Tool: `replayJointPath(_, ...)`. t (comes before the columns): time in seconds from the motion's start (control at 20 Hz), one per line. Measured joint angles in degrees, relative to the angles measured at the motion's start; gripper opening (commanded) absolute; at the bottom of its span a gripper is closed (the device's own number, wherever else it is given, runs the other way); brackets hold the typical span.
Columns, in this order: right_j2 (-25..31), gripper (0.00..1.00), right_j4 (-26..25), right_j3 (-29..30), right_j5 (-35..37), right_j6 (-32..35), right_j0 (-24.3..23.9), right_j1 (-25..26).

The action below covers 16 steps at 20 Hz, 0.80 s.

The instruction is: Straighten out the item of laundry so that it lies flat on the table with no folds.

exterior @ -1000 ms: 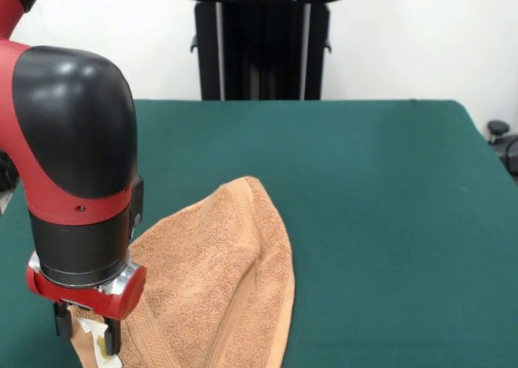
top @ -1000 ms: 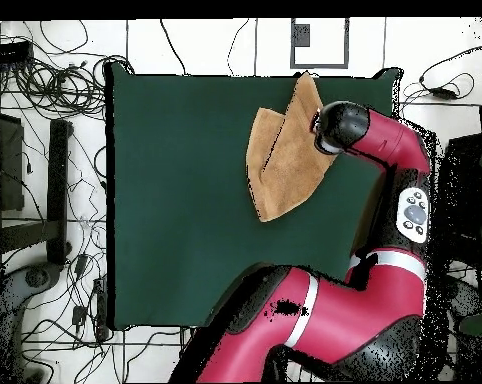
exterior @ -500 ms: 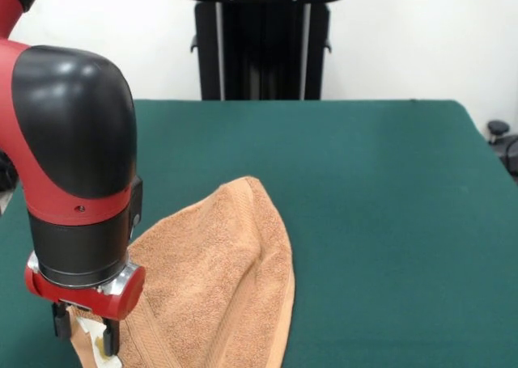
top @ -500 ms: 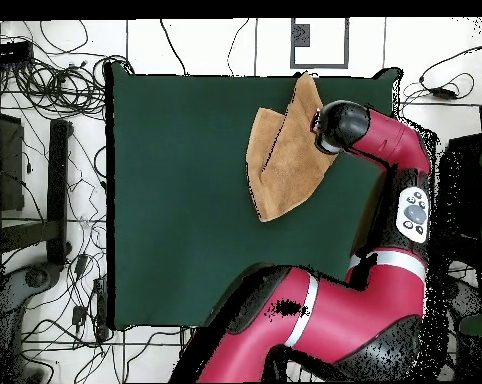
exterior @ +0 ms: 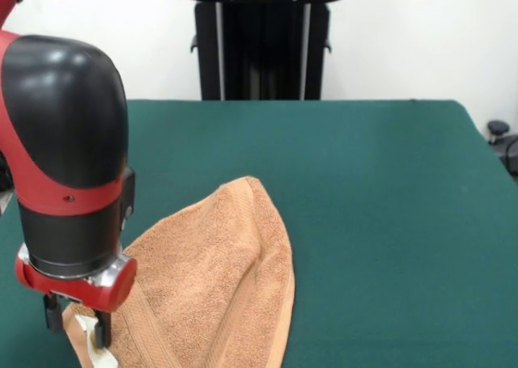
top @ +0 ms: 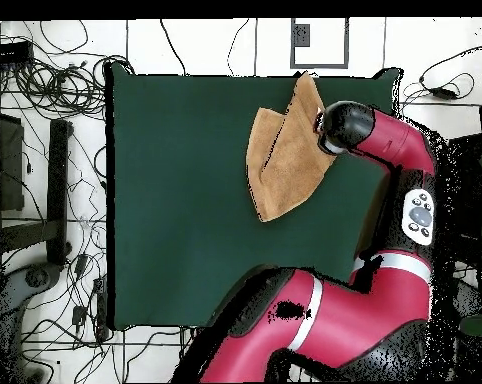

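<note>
The item of laundry [exterior: 218,279] is a light-brown terry towel, folded over into a pointed shape with a ridge down its right side. It lies at the near left of the green table [exterior: 372,182]. My gripper [exterior: 77,334] hangs over the towel's near left corner, open, with the white tag [exterior: 84,329] showing between its fingers. From above, the towel [top: 285,160] sits at the table's [top: 175,200] upper right, and my wrist [top: 345,122] covers its right edge and hides the gripper.
A black stand [exterior: 263,40] rises behind the table's far edge. Cables and black equipment [top: 45,150] lie on the floor beside the table. The arm [top: 385,200] runs along the table's right edge in the overhead view.
My gripper has shifted a little to the left and slightly up in the front view, with the towel corner still between its open fingers. The towel's overall shape is almost unchanged.
</note>
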Motion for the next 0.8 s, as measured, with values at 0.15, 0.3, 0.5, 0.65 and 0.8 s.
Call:
replayJointPath(0.15, 0.0, 1.0, -0.07, 1.63, 0.0, 0.0, -0.47, -1.64)
replayJointPath(0.3, -0.01, 1.0, -0.17, 3.2, 0.0, 0.0, -0.86, -3.39)
replayJointPath(0.5, 0.0, 1.0, -0.29, 4.3, 0.01, 0.0, -0.95, -4.88)
replayJointPath(0.65, 0.0, 1.0, -0.33, 4.42, 0.01, 0.0, -0.95, -5.42)
replayJointPath(0.8, 0.0, 1.0, -0.42, 4.42, 0.01, 0.0, -0.95, -5.74)
